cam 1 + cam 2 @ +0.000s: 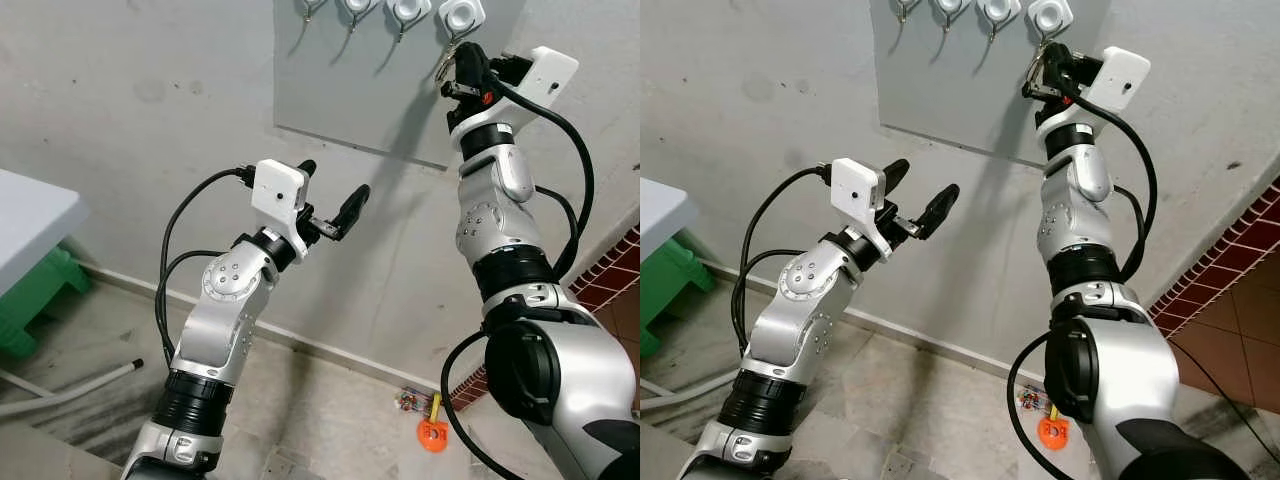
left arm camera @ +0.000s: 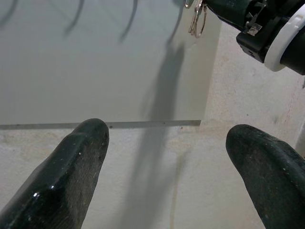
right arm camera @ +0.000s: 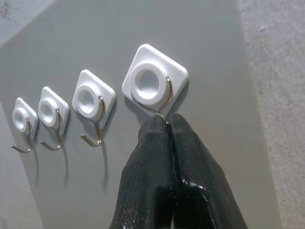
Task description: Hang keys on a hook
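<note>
While my right gripper (image 3: 167,125) reached up to the rightmost hook (image 3: 155,82) on the grey board (image 1: 330,90), its fingers were pressed together on the keys (image 2: 197,18), a thin silver ring hanging beside that hook. My left gripper (image 1: 333,196) hovered lower, fingers spread, holding nothing.

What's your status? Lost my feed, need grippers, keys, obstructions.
Right gripper shut at the rightmost hook, key ring dangling beside it. Left gripper open, idle, below the board. Nothing in the way.
</note>
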Tool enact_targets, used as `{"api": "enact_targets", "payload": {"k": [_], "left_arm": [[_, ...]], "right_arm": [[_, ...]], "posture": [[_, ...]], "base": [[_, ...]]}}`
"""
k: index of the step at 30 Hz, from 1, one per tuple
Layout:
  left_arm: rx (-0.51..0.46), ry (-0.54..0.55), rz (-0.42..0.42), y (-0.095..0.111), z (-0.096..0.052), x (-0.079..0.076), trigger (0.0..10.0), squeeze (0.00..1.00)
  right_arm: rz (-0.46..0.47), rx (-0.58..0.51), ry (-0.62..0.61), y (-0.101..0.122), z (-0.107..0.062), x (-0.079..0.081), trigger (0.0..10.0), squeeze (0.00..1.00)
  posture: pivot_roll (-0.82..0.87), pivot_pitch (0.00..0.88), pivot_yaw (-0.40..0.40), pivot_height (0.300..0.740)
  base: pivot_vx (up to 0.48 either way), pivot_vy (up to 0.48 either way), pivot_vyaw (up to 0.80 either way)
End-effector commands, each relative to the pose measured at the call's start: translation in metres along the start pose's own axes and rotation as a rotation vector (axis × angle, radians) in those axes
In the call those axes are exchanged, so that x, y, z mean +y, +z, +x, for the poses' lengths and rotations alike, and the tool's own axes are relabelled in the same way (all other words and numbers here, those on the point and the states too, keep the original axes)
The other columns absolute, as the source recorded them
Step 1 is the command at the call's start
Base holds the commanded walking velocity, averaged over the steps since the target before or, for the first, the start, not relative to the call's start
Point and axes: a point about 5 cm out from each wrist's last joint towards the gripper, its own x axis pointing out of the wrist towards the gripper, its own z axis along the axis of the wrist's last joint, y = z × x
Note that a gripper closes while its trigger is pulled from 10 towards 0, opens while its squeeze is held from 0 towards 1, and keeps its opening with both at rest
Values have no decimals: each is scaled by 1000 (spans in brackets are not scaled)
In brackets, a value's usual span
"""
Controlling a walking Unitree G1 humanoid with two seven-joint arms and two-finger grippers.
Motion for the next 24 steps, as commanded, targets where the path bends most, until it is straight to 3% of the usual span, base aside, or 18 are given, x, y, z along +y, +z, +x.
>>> {"api": "enact_targets", "payload": {"k": [1,24], "left_arm": [[-12,-1,3,4,-1,-2,10000,0],[-16,19,-14,5,0,-1,10000,0]], "right_arm": [[6,-23,13,9,6,2,10000,0],[30,-8,65,3,6,11,10000,0]], "posture": [[23,124,-70,740],[29,129,-78,740]], "base": [[0,0,0],[0,0,0]]}}
